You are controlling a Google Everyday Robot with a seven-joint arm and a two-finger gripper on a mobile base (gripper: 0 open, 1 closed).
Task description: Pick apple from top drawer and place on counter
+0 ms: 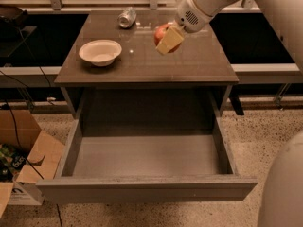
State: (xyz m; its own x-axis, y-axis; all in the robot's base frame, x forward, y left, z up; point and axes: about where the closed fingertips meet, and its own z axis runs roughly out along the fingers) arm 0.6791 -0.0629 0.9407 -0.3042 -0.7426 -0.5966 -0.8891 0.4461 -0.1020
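Ok, your hand is over the desk, toward the far-right part of the top. It's closed on the apple, w/ one pale finger pad across the front and red showing above and below it. So the apple is in the grip, not in the top drawer. The drawer sits pulled right out, below the hand and nearer the camera, w/ nothing inside that I can see.

The apple's underside isn't touching the desk but hanging well above it, so treat it as not set down yet.

Handling: the apple is firm, smooth and round, prob. light for this arm. It'll bruise if squeezed hard, and it'll roll once you let go, esp. on that glossy top. The best hold is across the widest part, which looks like what you've got. Lower it till it rests on the desk, then open slowly so the pads don't flick it sideways.

Neighbours: the white bowl is well to the left of the hand in view, and the crushed can is left and further back. Both are clear of your drop spot. The desk edge is closer on the hand's right, so bias any placement inward.
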